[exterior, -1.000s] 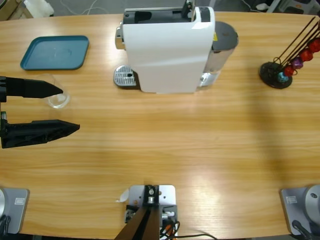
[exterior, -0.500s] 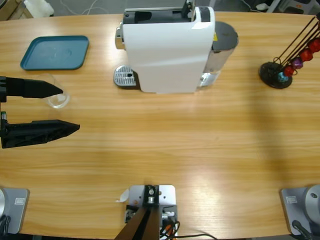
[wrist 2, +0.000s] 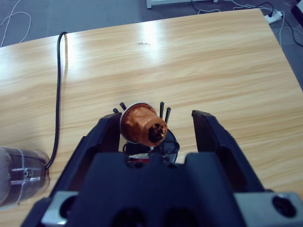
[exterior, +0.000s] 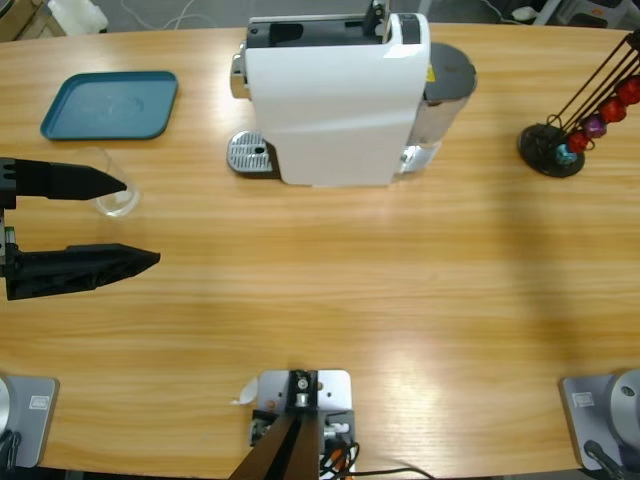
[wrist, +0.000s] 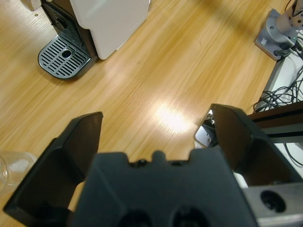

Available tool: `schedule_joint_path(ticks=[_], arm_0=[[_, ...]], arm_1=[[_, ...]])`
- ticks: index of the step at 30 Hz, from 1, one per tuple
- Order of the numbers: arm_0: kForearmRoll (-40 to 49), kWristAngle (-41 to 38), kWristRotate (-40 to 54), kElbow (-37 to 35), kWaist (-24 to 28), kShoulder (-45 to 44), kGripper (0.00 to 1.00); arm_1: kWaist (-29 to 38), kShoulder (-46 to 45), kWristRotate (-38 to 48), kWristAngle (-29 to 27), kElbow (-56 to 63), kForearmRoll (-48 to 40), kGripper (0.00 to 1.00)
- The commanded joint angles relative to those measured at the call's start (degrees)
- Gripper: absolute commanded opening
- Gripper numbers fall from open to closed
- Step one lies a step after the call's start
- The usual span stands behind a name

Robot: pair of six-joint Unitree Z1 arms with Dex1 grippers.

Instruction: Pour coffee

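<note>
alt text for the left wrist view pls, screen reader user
Open left end effector hovers over a wooden table, nothing between its jaws. A white coffee machine with a metal drip tray sits at upper left; a clear glass cup shows at the left edge.

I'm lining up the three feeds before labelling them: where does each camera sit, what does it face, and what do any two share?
High view: fixed overhead, facing down on the long wooden table; the left claw enters from its left edge, open.
Left wrist view: on the left wrist, looking along its claw at the white coffee machine and round metal drip grate.
Right wrist view: on the right wrist, open claw over a copper-coloured capsule.
Shared: machine, grate and clear glass cup appear in the high and left wrist views.
</note>
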Motion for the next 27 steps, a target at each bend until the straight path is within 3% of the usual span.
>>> schedule_joint_path(ticks=[1,10,22,23,25,27], arm_0=[[-0.5,-0.5,-0.6,2.0,-0.4,-0.6,1.0],[-0.5,-0.5,-0.6,2.1,-0.4,-0.5,1.0],[-1.3,-0.6,-0.8,2.9,-0.4,-0.6,1.0],[-1.6,-0.6,-0.9,3.1,-0.4,-0.5,1.0],[-1.9,-0.6,-0.9,3.1,-0.4,-0.2,1.0],[-2.3,-0.7,-0.9,3.1,-0.4,0.0,1.0]], arm_1=[[-1.1,0.8,-3.1,-1.3,-0.9,0.4,0.511],[0.3,-2.2,-4.0,-1.3,-2.1,2.1,0.503],[6.7,-13.4,-2.1,-0.5,-9.1,14.0,0.508],[6.8,-12.2,-2.8,-1.2,-9.4,16.3,0.538],[8.2,-8.2,-3.8,-6.0,-10.6,20.4,0.876],[10.5,-3.3,-2.8,-11.8,-12.6,23.2,0.949]])
